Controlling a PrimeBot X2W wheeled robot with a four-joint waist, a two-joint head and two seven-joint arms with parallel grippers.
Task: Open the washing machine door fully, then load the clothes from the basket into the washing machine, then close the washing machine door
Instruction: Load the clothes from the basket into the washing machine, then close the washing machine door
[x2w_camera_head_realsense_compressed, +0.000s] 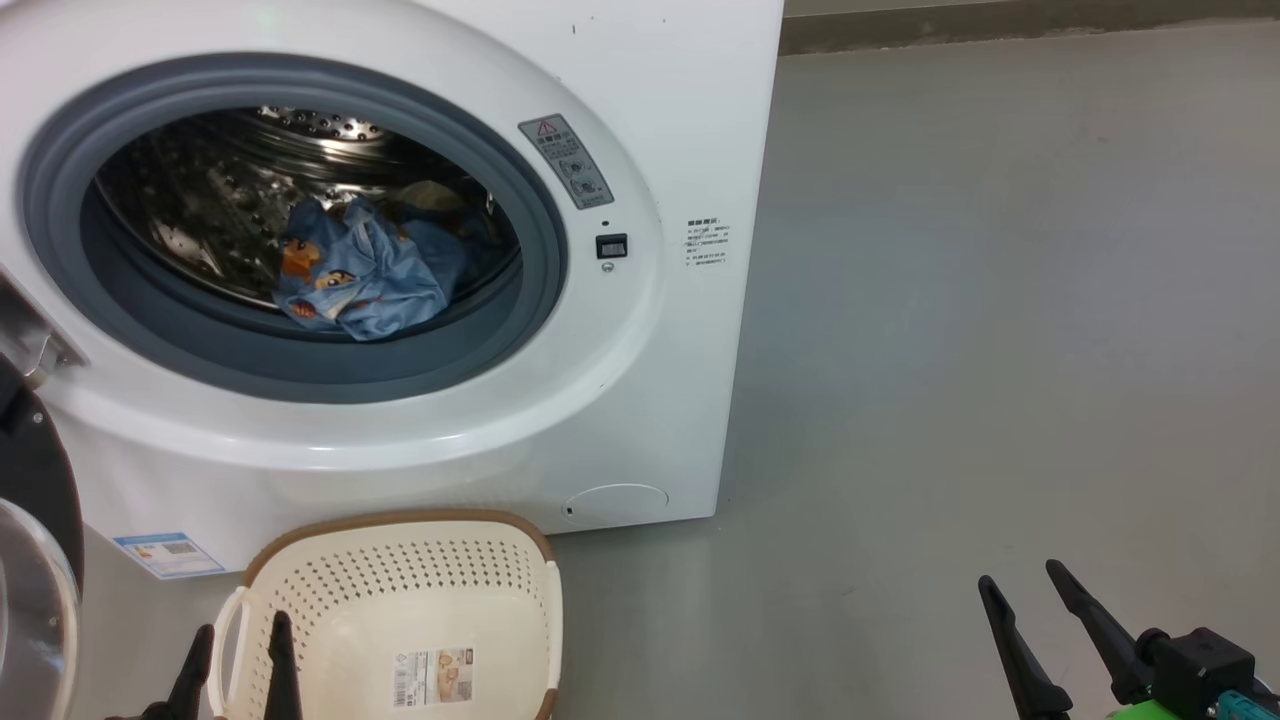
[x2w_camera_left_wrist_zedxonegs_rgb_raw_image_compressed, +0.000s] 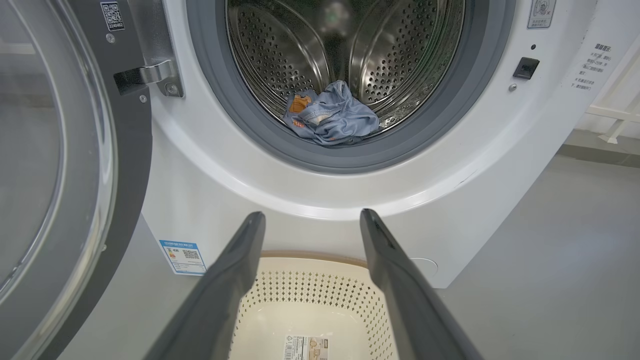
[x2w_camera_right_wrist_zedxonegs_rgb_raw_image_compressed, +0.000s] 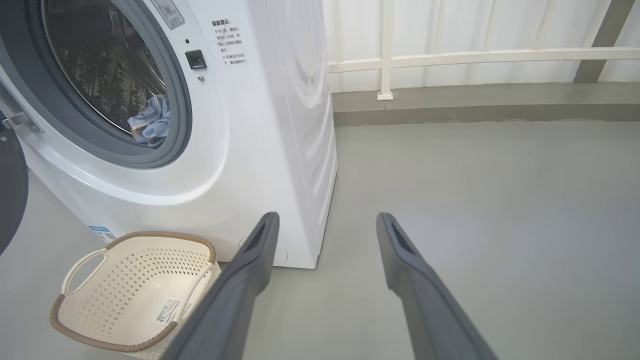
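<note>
Blue printed fabric clothes (x2w_camera_head_realsense_compressed: 360, 275) lie in the white boxy front-loader washing machine (x2w_camera_head_realsense_compressed: 660, 400), beyond the left gripper (x2w_camera_head_realsense_compressed: 243, 625), which is spread wide and empty at the cream perforated plastic basket (x2w_camera_head_realsense_compressed: 400, 590). The right gripper (x2w_camera_head_realsense_compressed: 1020, 573) is likewise wide and empty.

Left wrist: glossy black round door (x2w_camera_left_wrist_zedxonegs_rgb_raw_image_compressed: 132, 160) stands open left of the fingers (x2w_camera_left_wrist_zedxonegs_rgb_raw_image_compressed: 235, 280).

Right wrist: bare basket lies left of the fingers.

Closing looks next: push the door's outer rim steadily until it latches.

L gripper (x2w_camera_head_realsense_compressed: 243, 628) low left, pointing up, jaws wide apart, empty. R gripper (x2w_camera_head_realsense_compressed: 1020, 575) low right, tilted leftward, also wide, empty.
</note>
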